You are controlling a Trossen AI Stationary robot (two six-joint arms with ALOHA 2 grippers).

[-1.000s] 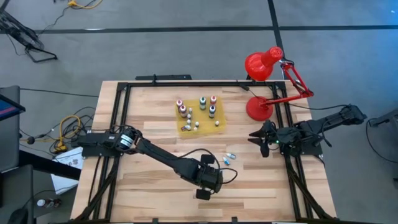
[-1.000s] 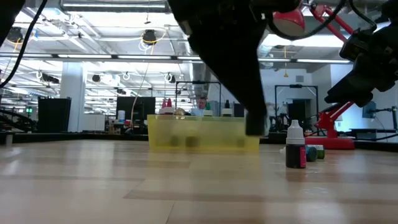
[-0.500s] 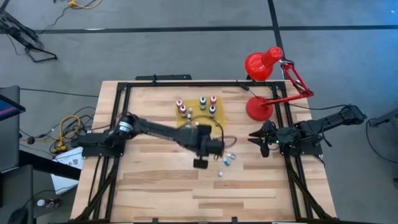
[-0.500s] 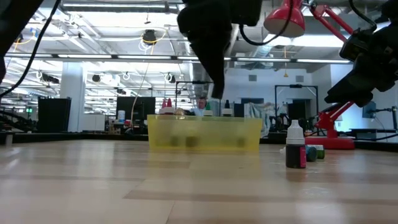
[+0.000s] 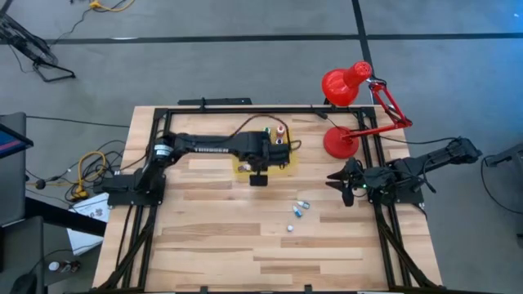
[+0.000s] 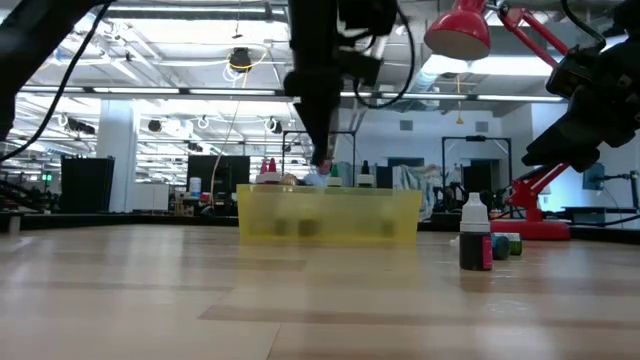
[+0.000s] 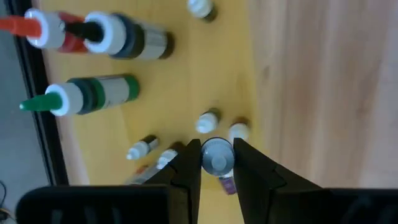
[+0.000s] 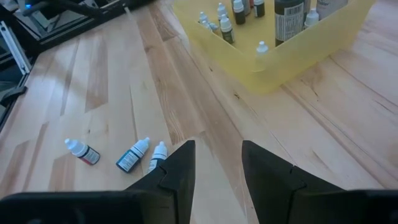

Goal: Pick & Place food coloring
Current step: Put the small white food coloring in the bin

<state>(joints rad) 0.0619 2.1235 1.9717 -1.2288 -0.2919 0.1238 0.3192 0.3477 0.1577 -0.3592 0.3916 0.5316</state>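
High view: left hand [image 5: 258, 179] above yellow tray [image 5: 284, 167]; right hand [image 5: 337, 181] parked aside, parted, empty.

Left wrist view: clamped on small white-capped bottle [image 7: 217, 155] between the fingers. Best lowered into the bare gap beside upright bottles, then released gently.

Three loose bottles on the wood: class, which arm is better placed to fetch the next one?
Right, probably. The right claw, empty, sits near the loose bottles; the left claw is over the yellow tray, gripping a bottle.
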